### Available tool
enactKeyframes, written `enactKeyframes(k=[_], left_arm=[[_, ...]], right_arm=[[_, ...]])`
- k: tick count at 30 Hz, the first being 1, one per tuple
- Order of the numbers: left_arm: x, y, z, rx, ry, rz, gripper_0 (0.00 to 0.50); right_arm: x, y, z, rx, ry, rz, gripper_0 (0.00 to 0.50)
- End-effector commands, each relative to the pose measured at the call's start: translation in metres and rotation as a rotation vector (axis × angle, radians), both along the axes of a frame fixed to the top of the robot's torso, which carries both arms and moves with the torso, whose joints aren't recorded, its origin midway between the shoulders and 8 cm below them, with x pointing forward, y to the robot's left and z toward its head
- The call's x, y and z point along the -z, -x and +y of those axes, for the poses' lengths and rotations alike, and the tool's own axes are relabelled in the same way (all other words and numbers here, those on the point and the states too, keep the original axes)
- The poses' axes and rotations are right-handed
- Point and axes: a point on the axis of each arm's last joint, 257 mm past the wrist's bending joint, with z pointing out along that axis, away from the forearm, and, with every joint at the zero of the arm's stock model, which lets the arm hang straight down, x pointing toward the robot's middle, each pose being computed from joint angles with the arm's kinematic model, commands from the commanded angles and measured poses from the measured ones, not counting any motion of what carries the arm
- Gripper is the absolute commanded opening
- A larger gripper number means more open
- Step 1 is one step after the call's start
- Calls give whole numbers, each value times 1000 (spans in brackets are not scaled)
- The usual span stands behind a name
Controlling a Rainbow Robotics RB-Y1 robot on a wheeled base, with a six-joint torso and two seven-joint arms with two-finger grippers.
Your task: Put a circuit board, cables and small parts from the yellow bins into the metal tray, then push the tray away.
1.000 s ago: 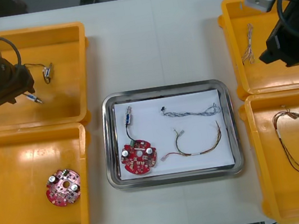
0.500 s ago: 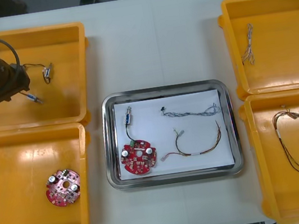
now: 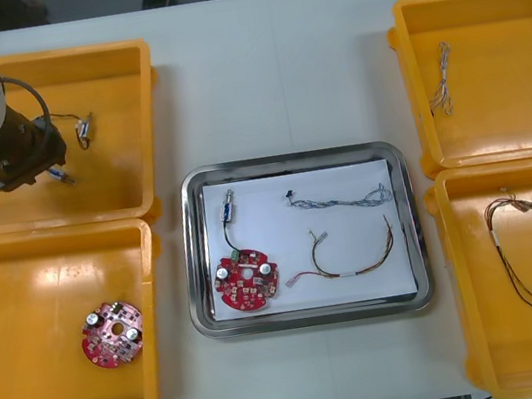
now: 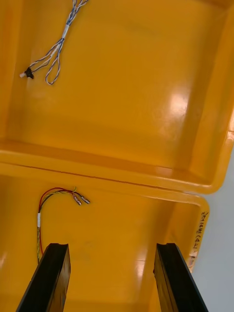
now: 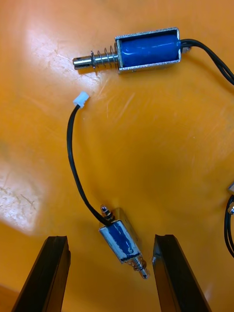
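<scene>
Upper left of the front view, low over the far left yellow bin (image 3: 132, 185): our left gripper (image 5: 111, 239), fingers spread wide, nothing clamped. Between them on the bin floor lies a small metal part (image 5: 122, 241), blue-bodied, lying askew to the fingers, its sprung pin toward the right finger. A thin black lead (image 5: 73, 146) loops away from it to a white plug (image 5: 80, 100). Beyond that lies a second part (image 5: 146, 48), larger and well apart.

We judge the piece light, rigid and slick. Grip across the flat sides of the blue body, never the pin or the wire; the lead will trail limp and may snag.

At centre frame the metal tray (image 3: 290, 159) already holds a circuit board (image 3: 247, 281) and cables. Our right gripper (image 4: 111, 248) moves with fingers apart over the right-hand bins.
</scene>
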Motion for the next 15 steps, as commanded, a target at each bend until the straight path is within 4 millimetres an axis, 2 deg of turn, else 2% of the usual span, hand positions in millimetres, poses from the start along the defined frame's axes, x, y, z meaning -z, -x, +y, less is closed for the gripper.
enactKeyframes(k=[1, 8, 13, 15], left_arm=[[5, -11, -3, -71, 68, -38, 500], [14, -14, -2, -89, 80, -45, 500], [16, -14, -5, -91, 87, -41, 500], [16, -14, -4, -92, 86, -41, 288]], right_arm=[[7, 4, -6, 89, -63, -32, 500], [39, 12, -10, 157, -100, 6, 500], [51, 17, -7, 159, -111, 33, 500], [57, 21, -7, 159, -112, 49, 500]])
